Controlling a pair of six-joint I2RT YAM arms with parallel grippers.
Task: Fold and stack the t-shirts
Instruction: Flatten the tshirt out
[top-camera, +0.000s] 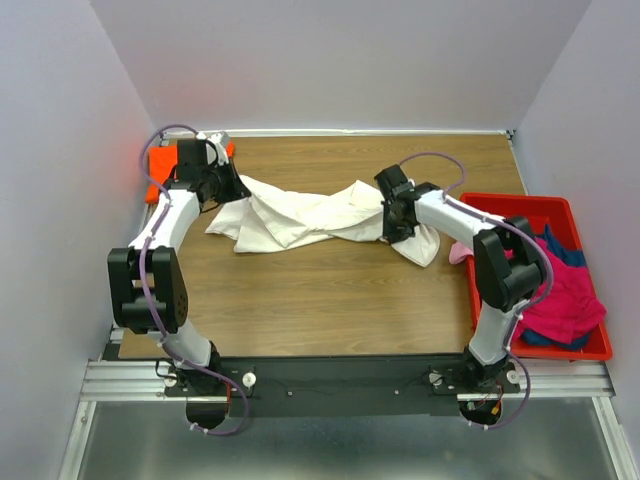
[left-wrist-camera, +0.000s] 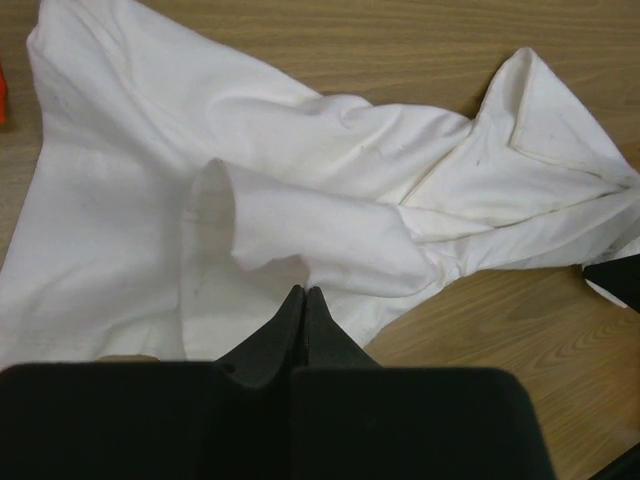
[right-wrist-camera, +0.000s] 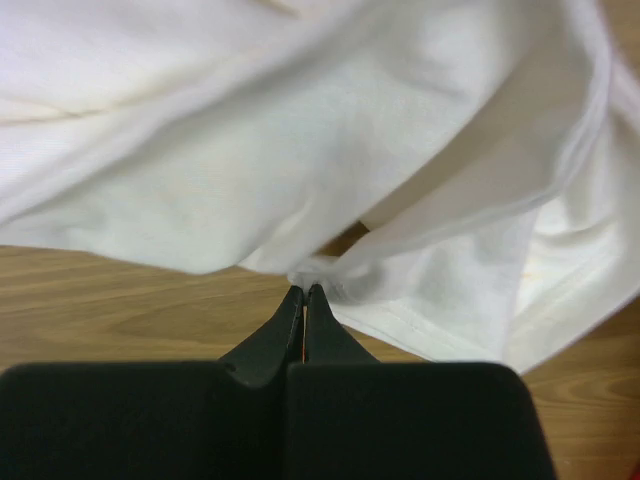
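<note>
**Both grippers pinched on cream-white t-shirt, mid-table**

The cream-white t-shirt (top-camera: 310, 215) lay crumpled across the far half of the wooden table (top-camera: 330, 295), stretched lengthwise btwn the two arms. It was unfolded, w/ folds and hemmed edges showing in the left wrist view (left-wrist-camera: 300, 190).

The left gripper (top-camera: 228, 190) was at the shirt's left end. Its jaws were closed tip to tip (left-wrist-camera: 303, 292) w/ a raised, tube-like fold of cloth meeting them, so it looked pinched on the fabric.

The right gripper (top-camera: 395, 222) was at the shirt's right end. Its jaws were pressed together (right-wrist-camera: 303, 290) w/ a small bunch of white cloth (right-wrist-camera: 250, 150) caught at the tips, and the fabric hung lifted off the table around them.

The orange t-shirt (top-camera: 158, 162) sat at the far-left corner, behind the left arm, apart from the white one.

The red bin (top-camera: 520, 203) stood at the table's right edge and held a magenta t-shirt (top-camera: 565, 300) w/ dark blue cloth (top-camera: 562, 242) beside it. A pale pink bit (top-camera: 460, 255) showed at the bin's left wall, by the right arm.
</note>
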